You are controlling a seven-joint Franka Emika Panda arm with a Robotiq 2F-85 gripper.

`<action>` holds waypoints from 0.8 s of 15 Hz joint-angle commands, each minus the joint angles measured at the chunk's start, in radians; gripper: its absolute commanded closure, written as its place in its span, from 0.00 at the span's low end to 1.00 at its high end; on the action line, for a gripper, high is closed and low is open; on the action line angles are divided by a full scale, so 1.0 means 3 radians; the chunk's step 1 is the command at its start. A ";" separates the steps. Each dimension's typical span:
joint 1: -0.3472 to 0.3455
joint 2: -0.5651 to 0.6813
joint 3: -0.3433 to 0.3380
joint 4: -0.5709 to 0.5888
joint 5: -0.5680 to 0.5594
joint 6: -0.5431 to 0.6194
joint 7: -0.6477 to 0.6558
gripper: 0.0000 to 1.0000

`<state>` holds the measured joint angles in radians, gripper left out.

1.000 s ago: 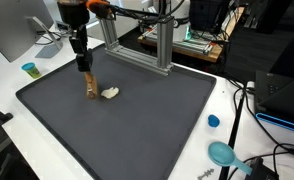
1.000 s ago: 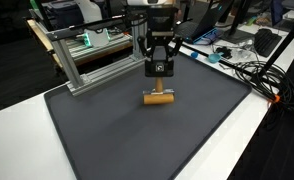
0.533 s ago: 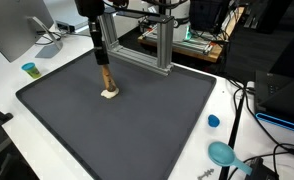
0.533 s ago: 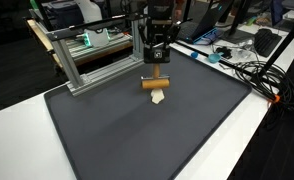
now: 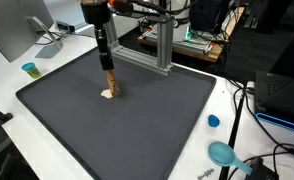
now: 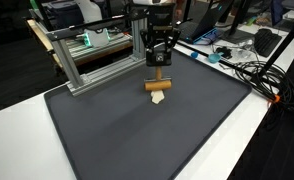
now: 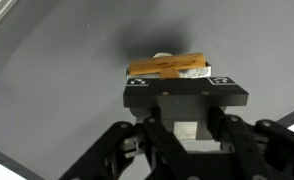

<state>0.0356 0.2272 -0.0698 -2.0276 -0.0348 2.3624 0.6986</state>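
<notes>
Item: wooden-handled tool (image 5: pixel 109 84), brown shaft with brown roller head (image 6: pixel 158 98).

Location: it is found over the far middle of the black mat (image 5: pixel 137 125), in front of the aluminium frame (image 6: pixel 87 55). The roller head is lowest, at or just above the mat; contact cannot be told.

Holder: gripper (image 6: pixel 159 72), its jaws closed part-way on the shaft, as the wrist view confirms (image 7: pixel 169 67). The upper shaft is likely gripped so the head hangs free.

Nearby: blue cup (image 5: pixel 29 69), blue lid (image 5: pixel 213 121), both set off the mat.
</notes>
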 commanded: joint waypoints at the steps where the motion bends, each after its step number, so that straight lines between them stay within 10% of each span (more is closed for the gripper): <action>1: -0.0028 0.0014 -0.0027 0.0023 0.0050 -0.0033 -0.0015 0.78; 12: -0.0034 0.0226 -0.0038 0.0042 0.0269 0.0294 -0.0008 0.78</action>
<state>0.0280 0.2730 -0.0694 -2.0288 0.0315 2.3908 0.6852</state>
